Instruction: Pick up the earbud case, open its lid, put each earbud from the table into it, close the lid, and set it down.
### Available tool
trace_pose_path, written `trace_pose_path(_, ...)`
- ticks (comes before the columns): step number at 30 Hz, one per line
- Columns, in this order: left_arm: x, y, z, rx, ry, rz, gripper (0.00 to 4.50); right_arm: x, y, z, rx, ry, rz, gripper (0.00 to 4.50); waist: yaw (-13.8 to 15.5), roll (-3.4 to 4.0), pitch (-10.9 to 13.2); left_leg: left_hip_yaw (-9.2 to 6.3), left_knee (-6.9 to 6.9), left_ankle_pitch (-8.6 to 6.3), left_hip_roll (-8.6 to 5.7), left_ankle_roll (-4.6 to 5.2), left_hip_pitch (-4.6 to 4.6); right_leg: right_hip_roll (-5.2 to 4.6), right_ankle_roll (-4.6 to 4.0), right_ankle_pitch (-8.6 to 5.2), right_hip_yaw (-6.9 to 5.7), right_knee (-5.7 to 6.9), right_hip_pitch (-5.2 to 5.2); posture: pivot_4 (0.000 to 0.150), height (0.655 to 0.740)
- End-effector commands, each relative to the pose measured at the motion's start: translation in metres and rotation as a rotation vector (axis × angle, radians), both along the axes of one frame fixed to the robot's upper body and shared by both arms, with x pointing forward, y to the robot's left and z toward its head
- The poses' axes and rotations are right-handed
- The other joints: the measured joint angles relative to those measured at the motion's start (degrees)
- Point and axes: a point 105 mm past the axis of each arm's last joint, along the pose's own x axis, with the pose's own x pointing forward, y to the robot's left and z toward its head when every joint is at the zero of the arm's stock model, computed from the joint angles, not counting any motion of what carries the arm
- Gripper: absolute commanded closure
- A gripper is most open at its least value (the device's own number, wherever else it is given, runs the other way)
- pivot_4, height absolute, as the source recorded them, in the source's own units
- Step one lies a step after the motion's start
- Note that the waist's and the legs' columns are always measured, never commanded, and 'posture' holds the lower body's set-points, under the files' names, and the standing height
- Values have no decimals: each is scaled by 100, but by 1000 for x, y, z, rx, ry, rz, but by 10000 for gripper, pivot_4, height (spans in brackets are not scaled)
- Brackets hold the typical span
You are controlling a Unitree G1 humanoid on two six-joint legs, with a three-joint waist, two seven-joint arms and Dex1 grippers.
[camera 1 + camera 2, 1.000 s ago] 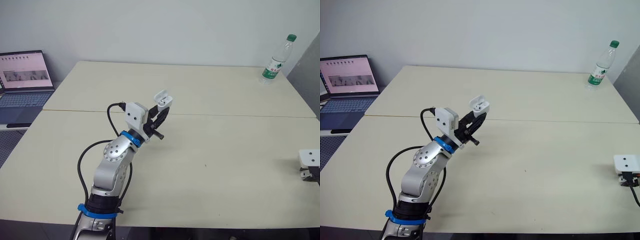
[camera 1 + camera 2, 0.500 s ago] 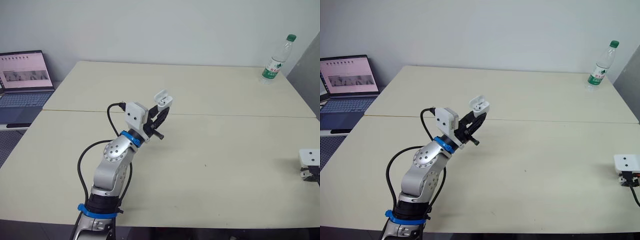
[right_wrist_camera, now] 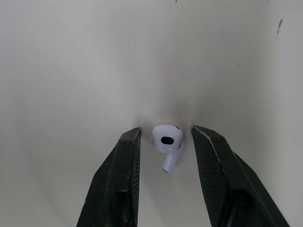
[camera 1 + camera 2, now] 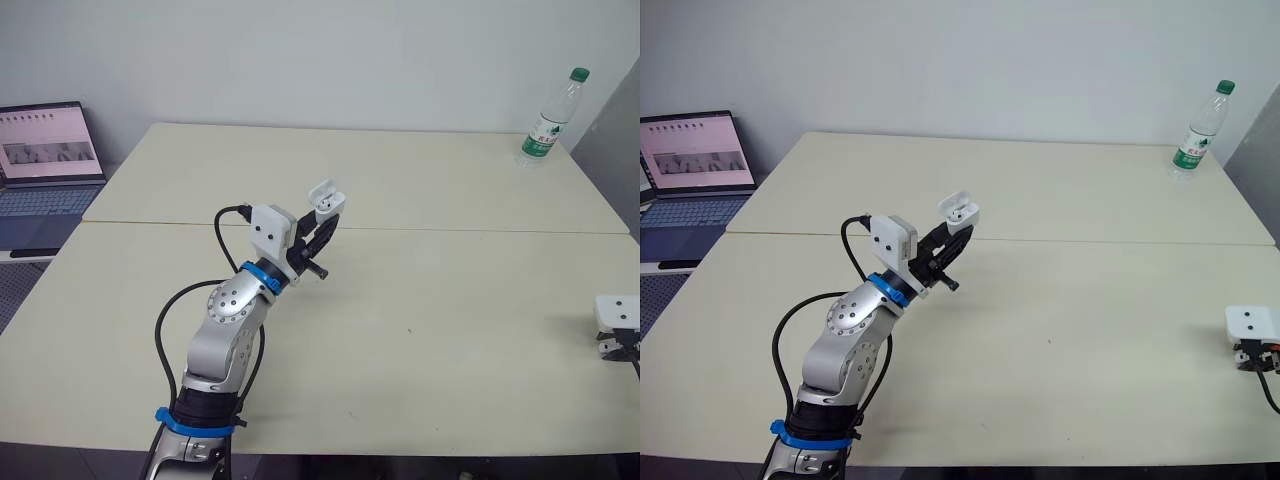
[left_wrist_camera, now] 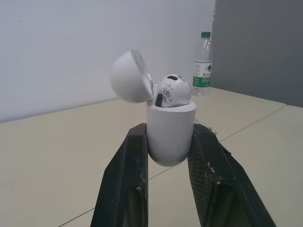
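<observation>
While nothing has shifted in the last second, left hand (image 4: pixel 325 225) stays clamped on earbud case (image 5: pixel 170 135), lid (image 5: pixel 130 78) raised, one earbud (image 5: pixel 171 90) seated. Right hand (image 3: pixel 166 131), parted, straddles second earbud (image 3: pixel 167 139) on counter (image 4: pixel 450 330), well right of earbud case. Judged: pickup pending.

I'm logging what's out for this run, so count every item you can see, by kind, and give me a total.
case: 1
earbuds: 2
bottle: 1
laptop: 1
Total: 5
</observation>
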Motion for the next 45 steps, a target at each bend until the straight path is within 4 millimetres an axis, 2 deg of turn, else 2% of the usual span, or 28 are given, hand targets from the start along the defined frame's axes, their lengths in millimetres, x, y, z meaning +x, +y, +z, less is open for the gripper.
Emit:
trace_pose_path(1,-7,-2,17,-8,-74,-13,37256,5,3,6,7,-28,13,34171,-1,0,0,0,0,0,0,0,0,0,0,0,0,0,0,1500,7400)
trace_pose_path(3,-7,-1,17,-8,-73,-12,37256,5,2,5,1,-29,11,40387,-2,0,0,1,0,0,0,0,0,0,0,0,0,0,0,1500,7400)
trace_pose_path(9,-7,-1,15,-7,-68,-12,37256,3,0,5,-6,-27,12,40749,-2,0,0,1,0,0,0,0,0,0,0,0,0,1,0,1500,7400)
trace_pose_path(12,-6,-1,15,-6,-68,-12,37256,13,15,10,51,-56,43,40749,-5,0,0,1,0,0,0,0,1,0,0,0,0,1,0,1500,7400)
trace_pose_path(15,-6,0,14,-4,-67,-16,37256,40,60,26,233,-125,73,40749,-44,1,0,4,0,0,4,0,6,3,0,0,0,4,0,1500,7400)
trace_pose_path(16,-5,0,13,-3,-65,-18,37256,54,84,36,336,-176,65,40749,-72,3,-2,7,-1,0,6,0,10,6,-1,1,1,7,1,1500,7400)
trace_pose_path(19,-4,0,12,-2,-61,-20,37256,81,156,69,671,-281,4,40749,-90,11,-6,-1,-2,1,12,-1,13,11,-4,3,4,16,1,1500,7400)
trace_pose_path(23,-4,0,11,-5,-51,-27,37256,81,255,127,1137,-332,-16,40749,3,16,-9,-34,0,1,12,-3,-13,11,-5,2,-24,14,-8,1500,7400)
trace_pose_path(26,-4,-1,11,-8,-40,-43,37256,79,300,157,1348,-402,-28,40749,61,14,-9,-44,4,0,5,-4,-26,-1,-6,3,-35,10,-10,1500,7400)
trace_pose_path(28,-2,-1,14,-13,-39,-53,37256,78,322,176,1470,-453,-37,40749,122,14,-9,-47,8,0,-4,-3,-32,-9,-5,3,-40,6,-10,1500,7400)
trace_pose_path(33,0,-1,19,-12,-43,-76,37256,78,336,193,1577,-505,-85,40749,182,13,-9,-46,11,0,-17,-1,-34,-20,-1,5,-42,5,-10,1500,7400)
trace_pose_path(38,-1,-9,25,-16,-59,-104,37256,79,347,187,1576,-535,-93,40749,132,13,-9,-42,7,-1,-6,-1,-31,-7,-2,5,-41,6,-13,1500,7400)
trace_pose_path(45,-1,-12,27,-14,-67,-122,37256,82,351,182,1569,-558,-99,40749,61,13,-9,-41,2,-1,1,-1,-29,3,-2,4,-39,6,-14,1500,7400)
